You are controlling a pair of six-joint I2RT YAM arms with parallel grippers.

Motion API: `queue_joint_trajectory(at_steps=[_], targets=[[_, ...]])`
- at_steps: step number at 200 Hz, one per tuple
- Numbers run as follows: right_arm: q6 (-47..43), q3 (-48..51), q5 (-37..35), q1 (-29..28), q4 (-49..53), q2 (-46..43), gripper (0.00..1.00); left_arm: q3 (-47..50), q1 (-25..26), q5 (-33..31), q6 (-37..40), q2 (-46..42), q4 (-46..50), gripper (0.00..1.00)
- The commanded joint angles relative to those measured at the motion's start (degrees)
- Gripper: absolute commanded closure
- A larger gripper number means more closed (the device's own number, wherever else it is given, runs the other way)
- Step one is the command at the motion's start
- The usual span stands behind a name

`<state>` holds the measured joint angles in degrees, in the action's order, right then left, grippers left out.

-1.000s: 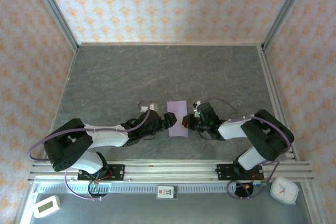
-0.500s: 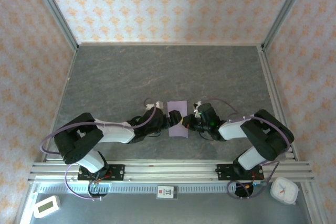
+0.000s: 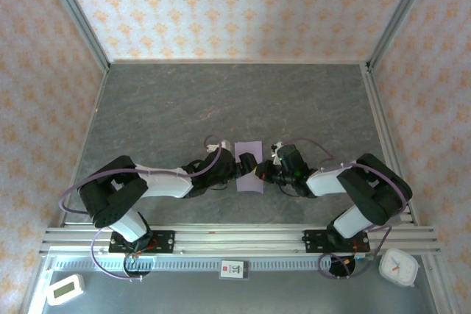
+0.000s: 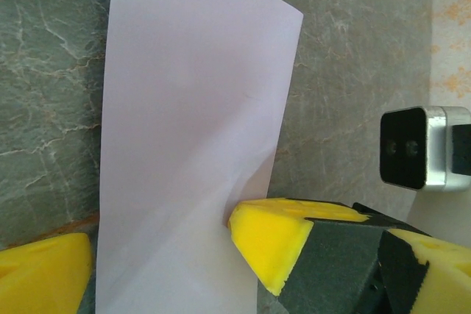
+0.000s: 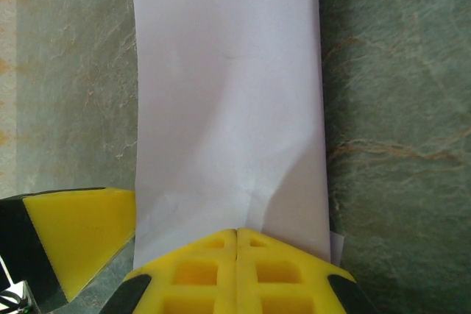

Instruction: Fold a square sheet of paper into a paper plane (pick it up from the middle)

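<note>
Here the square sheet of paper (image 3: pixel 249 154), folded to a strip, lies on the table (image 3: pixel 221 101), centre-near. The right gripper (image 5: pixel 235 244), fingers closed together, presses its right edge. The left gripper (image 3: pixel 243 165) gapes wide over it. A dragging fingertip could buckle the sheet or skew the crease.

Our top cam hangs high above and behind both arm bases, looking down on the whole grey marbled table (image 3: pixel 221 101). Each wrist cam sits close behind its own yellow jaws, looking along them. All three views share the pale lilac sheet of paper (image 3: pixel 249 148) between the jaws. The wrist cams see it from opposite sides.
</note>
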<state>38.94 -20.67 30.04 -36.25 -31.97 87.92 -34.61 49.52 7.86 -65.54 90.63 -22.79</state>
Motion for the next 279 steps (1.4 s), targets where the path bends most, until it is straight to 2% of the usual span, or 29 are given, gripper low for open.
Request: queue_joint_trajectory(at_steps=[1,15,53,121,171,230,279], targets=[[-0.8,1.1,-0.1,0.2,2.3,0.3,1.00,-4.1,1.5,-2.1,0.9,2.1,7.2,0.01],[-0.8,1.2,0.0,0.2,2.3,0.4,1.00,-5.9,1.8,-2.5,1.3,3.1,9.3,0.01],[-1.0,1.1,0.6,0.2,2.0,0.9,1.00,-7.2,2.0,-1.3,1.5,4.5,7.3,0.01],[-3.2,-0.5,1.9,0.2,4.1,-1.4,1.00,-2.5,2.0,-2.2,2.2,0.4,-0.2,0.01],[-7.0,-3.2,3.2,0.2,10.6,-11.3,0.67,-0.5,2.0,-1.6,1.4,0.0,-4.2,0.01],[-6.4,0.9,-1.2,-0.6,15.3,-23.3,0.56,0.2,2.0,0.2,0.1,0.0,-7.6,0.01],[-6.3,2.0,-9.8,-8.2,17.6,-26.5,0.45,0.0,2.0,1.0,-0.4,1.2,-8.7,0.01]])
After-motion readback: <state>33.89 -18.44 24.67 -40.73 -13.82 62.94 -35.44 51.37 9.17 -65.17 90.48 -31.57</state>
